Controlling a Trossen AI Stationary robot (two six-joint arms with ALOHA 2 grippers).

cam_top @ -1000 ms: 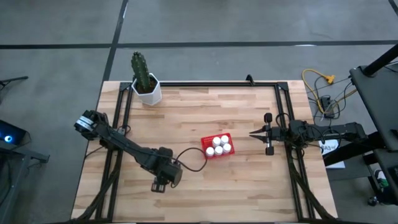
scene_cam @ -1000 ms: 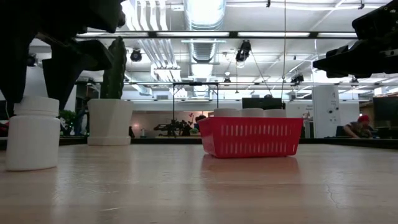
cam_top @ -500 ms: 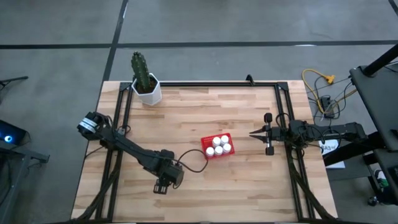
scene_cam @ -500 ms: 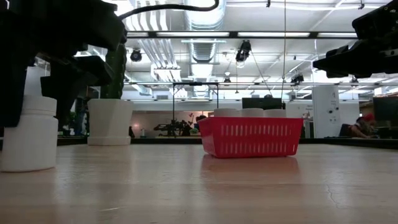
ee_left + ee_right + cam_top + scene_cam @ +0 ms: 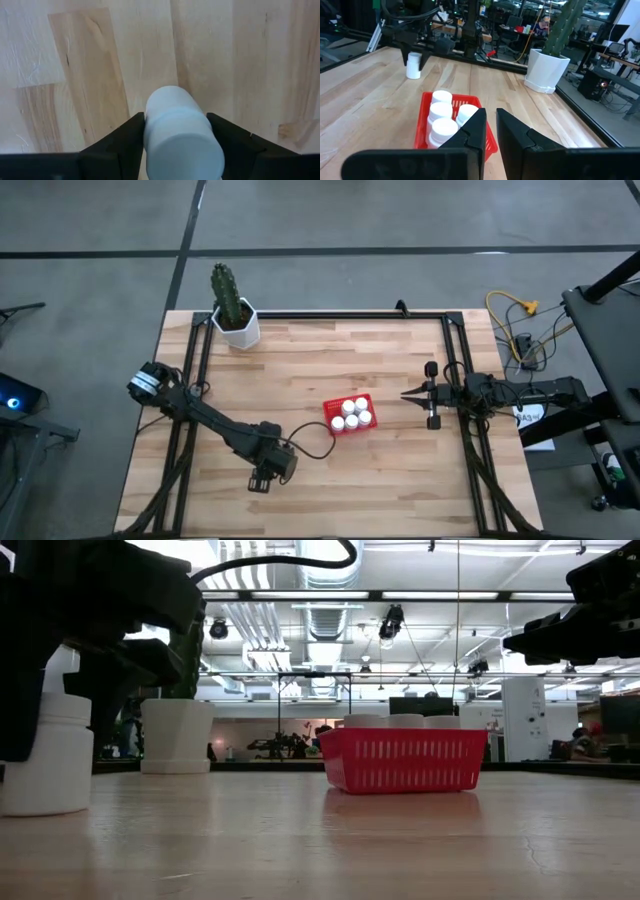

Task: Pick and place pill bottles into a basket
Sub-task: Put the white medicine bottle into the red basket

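One white pill bottle (image 5: 175,135) stands upright on the table near its front edge, left of centre, and it also shows in the low view (image 5: 50,770). My left gripper (image 5: 176,125) comes down over it and is closing on it. In the high view my left gripper (image 5: 264,478) hides this bottle. The red basket (image 5: 329,411) sits at the table's middle and holds several white pill bottles (image 5: 352,413). My right gripper (image 5: 405,393) hovers shut and empty to the right of the basket, above the table. My left gripper is closing to pinch the bottle's round side wall (image 5: 150,122) between its two fingers (image 5: 127,137), one on each side. The fingers come from above, pointing down. The bottle stands upright with its base on the table (image 5: 45,812).
A white pot with a green cactus (image 5: 236,320) stands at the far left corner. A black frame rail (image 5: 340,315) runs around the table. Bare wood lies between the left gripper and the basket. People sit in the room beyond.
My left gripper has gone a little toward the table's near edge and slightly right. The bottle between its fingers has slid with it toward the near edge, staying upright on the table.
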